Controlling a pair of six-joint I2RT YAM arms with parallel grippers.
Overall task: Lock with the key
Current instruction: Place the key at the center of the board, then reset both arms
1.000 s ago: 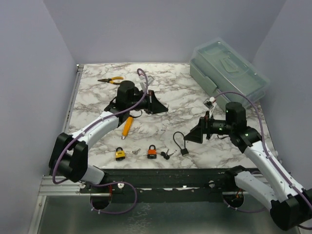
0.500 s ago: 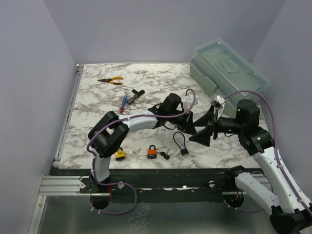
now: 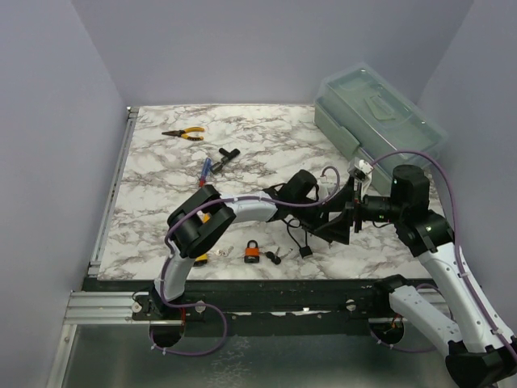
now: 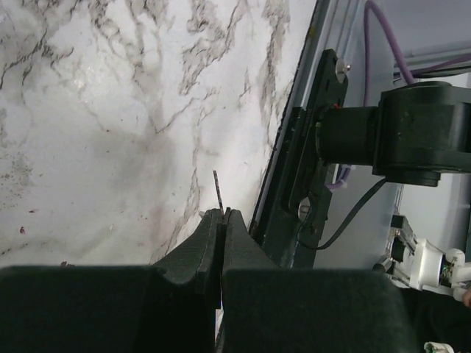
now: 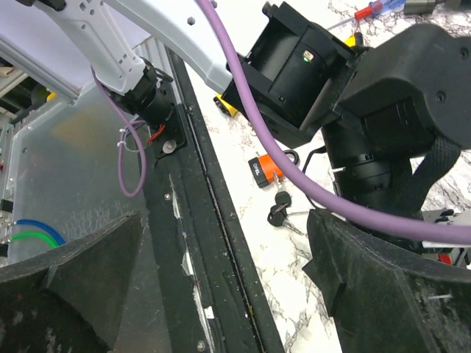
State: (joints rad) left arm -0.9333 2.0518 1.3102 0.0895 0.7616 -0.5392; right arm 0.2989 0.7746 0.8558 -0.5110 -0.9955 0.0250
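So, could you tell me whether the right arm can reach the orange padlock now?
Probably not directly: the left arm crosses between the open right pincer and the orange padlock, blocking a straight approach.

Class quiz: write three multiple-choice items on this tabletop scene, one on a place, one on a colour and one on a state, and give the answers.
1. Where do the yellow-handled pliers lie on the table?
A. at the near right corner
B. towards the far left corner
C. at the middle of the near edge

2. What colour is the padlock next to the keys?
A. green
B. white
C. orange

3. How do the right fingers stand?
A. wide apart, holding nothing
B. shut on the pliers
C. shut on the padlock

Answers:
1 B: the top view shows them near the far left corner.
2 C: its body is plainly orange.
3 A: the right wrist view shows a broad gap between them with nothing gripped.
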